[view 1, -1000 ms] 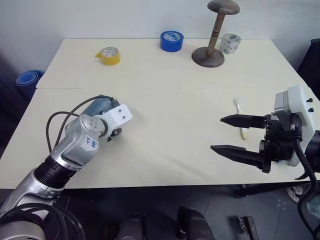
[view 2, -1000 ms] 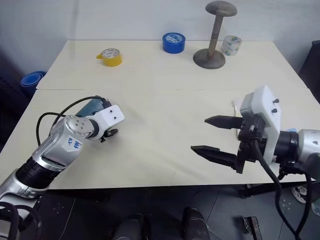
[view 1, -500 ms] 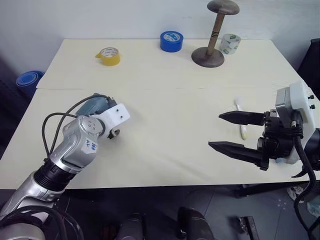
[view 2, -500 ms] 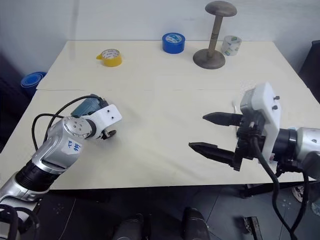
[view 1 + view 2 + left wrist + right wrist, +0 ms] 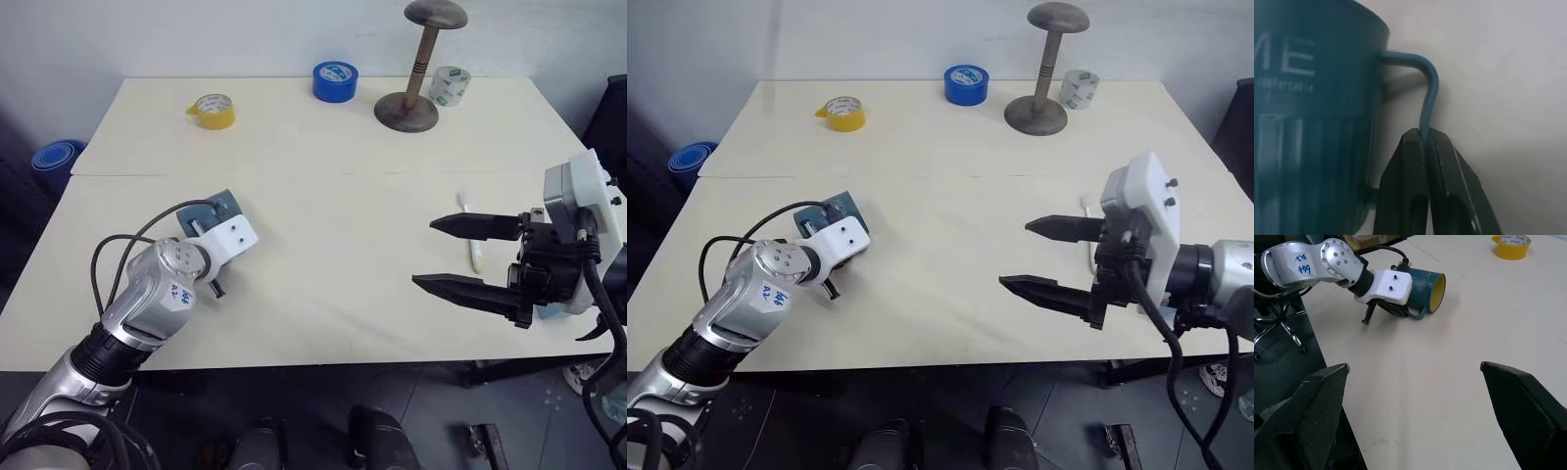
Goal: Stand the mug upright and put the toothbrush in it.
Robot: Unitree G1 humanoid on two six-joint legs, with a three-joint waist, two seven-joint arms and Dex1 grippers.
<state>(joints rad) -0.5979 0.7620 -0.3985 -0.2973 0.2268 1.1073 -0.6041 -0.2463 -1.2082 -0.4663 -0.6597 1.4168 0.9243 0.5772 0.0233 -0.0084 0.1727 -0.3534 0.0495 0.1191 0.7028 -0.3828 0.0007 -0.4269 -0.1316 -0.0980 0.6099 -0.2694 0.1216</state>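
On the near-left part of the table (image 5: 323,147), head views: the mug (image 5: 211,210) is lying on its side w/ the left gripper (image 5: 214,286) sitting just near of it, arm bent over it. Toothbrush (image 5: 472,235) is lying flat on the right side, well apart from the mug, partly behind the right gripper (image 5: 472,257), which is hovering above the tabletop w/ fingers spread wide, holding nothing. Far edge: yellow tape roll (image 5: 213,110), blue tape roll (image 5: 335,80), wooden stand (image 5: 413,93), clear tape roll (image 5: 451,85).

Left wrist view: the left gripper's fingers (image 5: 1410,181) are pinching shut on the mug's handle (image 5: 1428,93); mug body w/ white lettering is sitting right beside them.

Right wrist view: the mug is still on its side, yellow inside facing out, left gripper clamped at the handle side.

Progress, as I'm judging it: early. Handle grip is looking secured, but mug isn't upright yet; toothbrush untouched. Left to do: tip mug up, pick brush, drop it in.
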